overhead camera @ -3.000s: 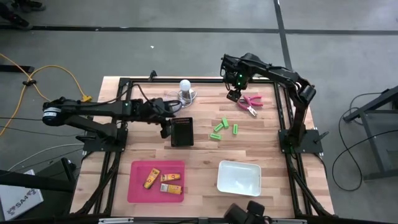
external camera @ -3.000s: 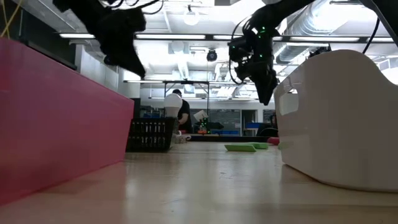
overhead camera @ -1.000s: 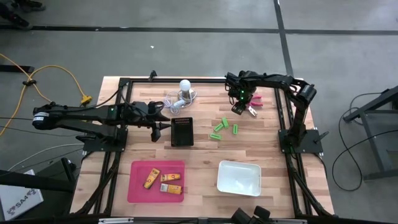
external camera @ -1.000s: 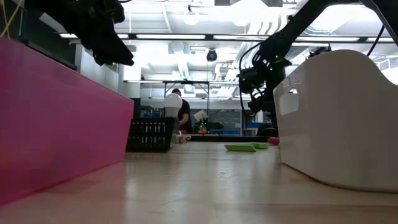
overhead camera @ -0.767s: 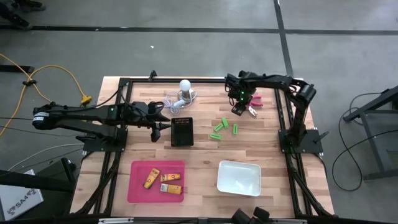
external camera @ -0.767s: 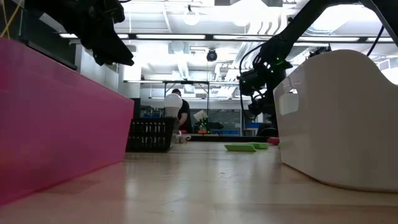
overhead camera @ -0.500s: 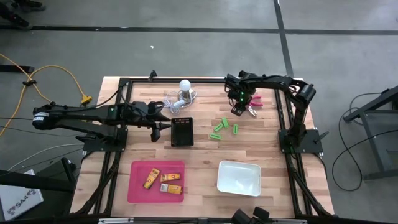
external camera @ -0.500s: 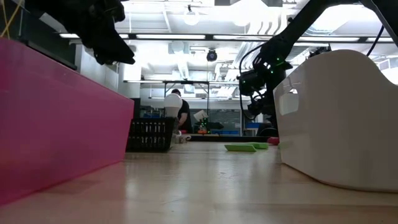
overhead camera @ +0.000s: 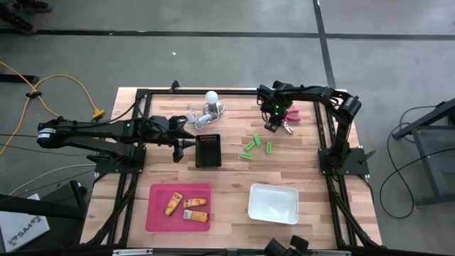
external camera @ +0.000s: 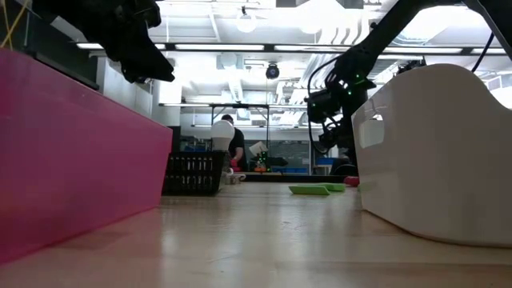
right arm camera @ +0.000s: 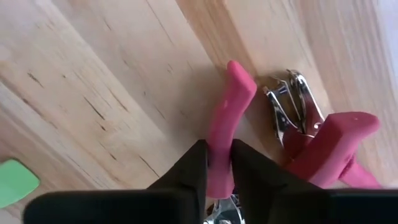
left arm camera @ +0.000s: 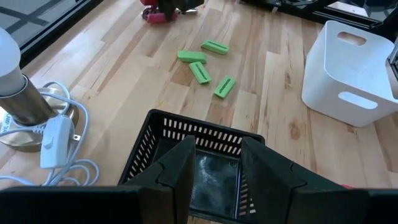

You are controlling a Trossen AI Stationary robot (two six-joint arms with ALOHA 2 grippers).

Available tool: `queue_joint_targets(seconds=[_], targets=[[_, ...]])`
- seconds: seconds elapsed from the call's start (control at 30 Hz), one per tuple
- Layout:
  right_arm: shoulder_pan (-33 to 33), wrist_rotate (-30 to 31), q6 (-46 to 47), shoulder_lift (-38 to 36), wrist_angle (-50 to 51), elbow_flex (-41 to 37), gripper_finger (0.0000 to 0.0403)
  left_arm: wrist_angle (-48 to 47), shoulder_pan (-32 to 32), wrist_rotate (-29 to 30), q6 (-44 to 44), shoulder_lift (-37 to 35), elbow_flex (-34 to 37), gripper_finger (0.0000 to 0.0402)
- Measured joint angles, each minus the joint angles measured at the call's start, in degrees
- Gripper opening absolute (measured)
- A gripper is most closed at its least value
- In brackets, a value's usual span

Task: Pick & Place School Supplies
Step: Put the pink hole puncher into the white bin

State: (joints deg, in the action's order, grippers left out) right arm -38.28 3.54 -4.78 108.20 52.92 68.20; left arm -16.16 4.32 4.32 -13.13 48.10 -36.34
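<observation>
The right gripper [right arm camera: 217, 171] is seen clamped on one pink handle of the pink-handled tool [right arm camera: 292, 140], which lies on the wooden table [overhead camera: 234, 174] near its far right corner, just beyond the green pieces [overhead camera: 257, 145]. Since only a single handle is pinched, the tool could pivot or slip out when lifted, its other handle and metal jaws hanging free. The left gripper [left arm camera: 214, 165], slightly parted and empty, is held over the black box [overhead camera: 207, 150], well apart.
</observation>
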Motion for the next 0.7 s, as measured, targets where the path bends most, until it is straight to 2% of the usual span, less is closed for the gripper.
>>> queue_joint_targets(seconds=[0.2,0.7], targets=[[0.0,0.78,0.0,0.0,-0.01,0.02,0.003,-0.04,0.0,-0.01,0.0,0.0,0.0,0.0127],[1.38,0.97,-0.02,-0.22,0.91,0.04,0.0029,-0.11,0.0,-0.07,-0.28,0.0,0.0,0.0127]])
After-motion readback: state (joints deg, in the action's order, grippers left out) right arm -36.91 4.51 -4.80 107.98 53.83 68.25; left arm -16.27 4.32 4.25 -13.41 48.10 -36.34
